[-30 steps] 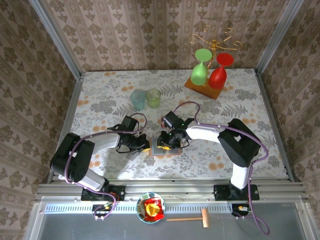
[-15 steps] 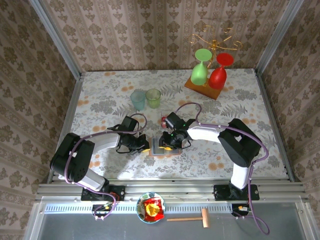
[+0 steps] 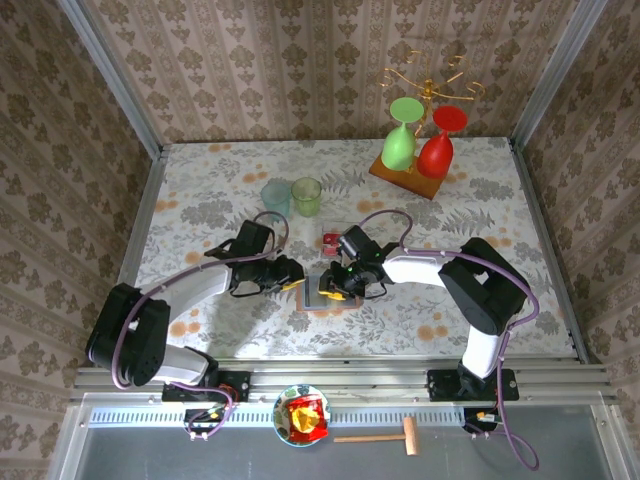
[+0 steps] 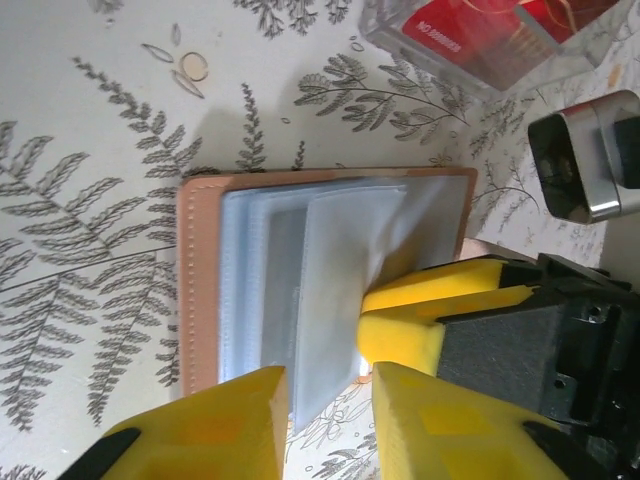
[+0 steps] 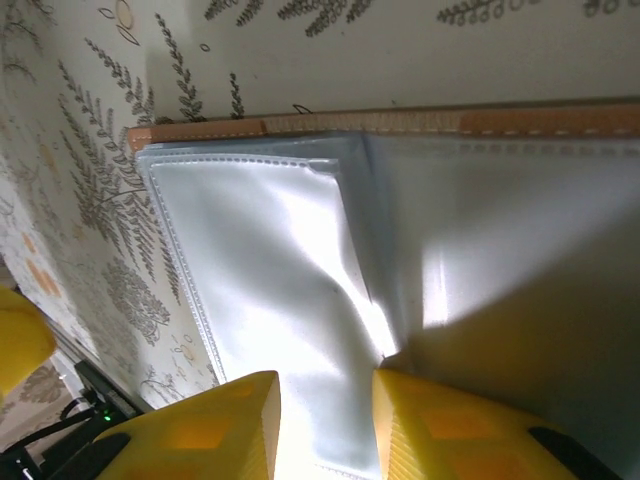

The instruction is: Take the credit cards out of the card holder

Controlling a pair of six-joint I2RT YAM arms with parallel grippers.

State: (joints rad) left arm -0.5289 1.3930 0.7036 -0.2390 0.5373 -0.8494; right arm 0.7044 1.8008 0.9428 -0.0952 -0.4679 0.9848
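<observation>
My left gripper (image 4: 330, 400) stood apart over the card holder (image 4: 200, 290), my right gripper's (image 5: 325, 400) grip I could not tell, and the white print on the red credit cards (image 4: 480, 35) was illegible.

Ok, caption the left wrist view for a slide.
Card holder lying open on the floral table, right gripper at its sleeves.

Two arms, one tool apiece: left tool (image 3: 290, 282) and right tool (image 3: 338, 288), each with two yellow fingers.

One card holder (image 3: 322, 298) on one flowered surface (image 3: 200, 190).

One clear case (image 4: 560, 50) with red cards (image 4: 460, 45) inside, stacked too close to count.

Two tumblers: blue tumbler (image 3: 275, 198) and green tumbler (image 3: 307, 195).

Two goblets: green goblet (image 3: 399, 145) and red goblet (image 3: 438, 150), with one wooden board (image 3: 385, 172) and one gold wire rack (image 3: 430, 78).

One bowl (image 3: 279, 422), one snack packet (image 3: 306, 416).

One wooden mallet (image 3: 385, 436).
</observation>
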